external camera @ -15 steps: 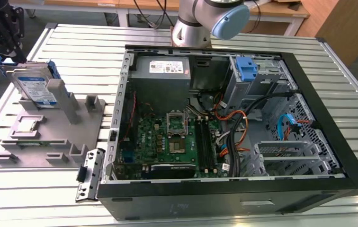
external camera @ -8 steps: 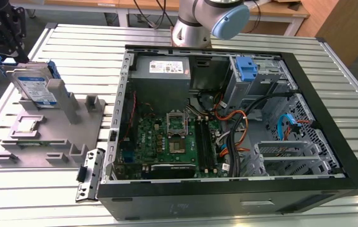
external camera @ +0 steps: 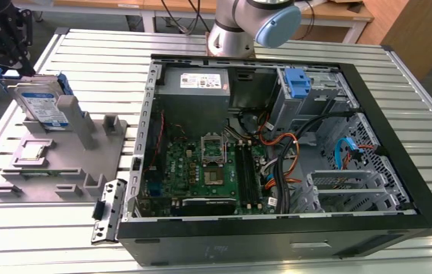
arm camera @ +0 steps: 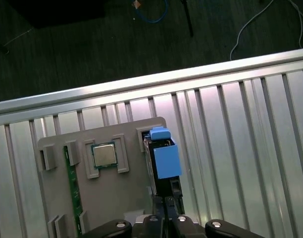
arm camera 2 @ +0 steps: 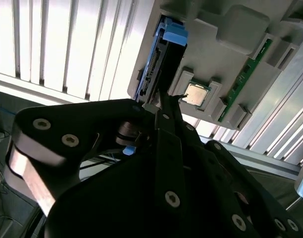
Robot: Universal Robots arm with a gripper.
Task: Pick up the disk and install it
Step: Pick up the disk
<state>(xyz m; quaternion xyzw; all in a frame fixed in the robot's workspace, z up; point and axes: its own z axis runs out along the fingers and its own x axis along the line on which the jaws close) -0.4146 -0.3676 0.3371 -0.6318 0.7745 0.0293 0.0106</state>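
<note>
The gripper (arm camera: 164,202) is pointing down with its two slim fingers pressed together, no gap showing between them. It is hanging just over the upper edge of the disk (arm camera: 165,159); whether they are touching cannot be told. The disk is standing on edge in a grey holder (external camera: 63,165) on the slatted worktop (external camera: 407,97), at the exterior view's left of the open computer case (external camera: 420,185). Its white-and-blue label (external camera: 44,108) is showing, the print too small to read.
</note>
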